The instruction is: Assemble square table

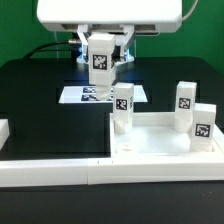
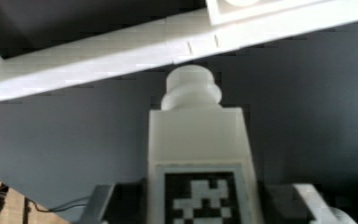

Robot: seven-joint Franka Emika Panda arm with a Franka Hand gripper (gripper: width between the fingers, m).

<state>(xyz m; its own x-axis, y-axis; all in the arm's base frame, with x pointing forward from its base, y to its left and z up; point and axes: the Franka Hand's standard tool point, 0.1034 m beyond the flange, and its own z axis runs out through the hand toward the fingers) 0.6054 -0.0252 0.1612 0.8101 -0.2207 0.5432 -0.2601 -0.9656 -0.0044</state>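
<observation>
The white square tabletop lies at the exterior view's right, rim up. Three white tagged legs stand upright at its corners: one at the far-left corner, two on the right. My gripper hangs above the black table, behind and left of the tabletop, shut on a fourth leg. In the wrist view the gripper clamps this leg on both sides of its tag, with its rounded peg end pointing away. A corner of the tabletop shows beyond it.
The marker board lies flat on the black table under and behind the gripper. Long white border rails run along the front and left edge; a rail also shows in the wrist view. The robot base is behind.
</observation>
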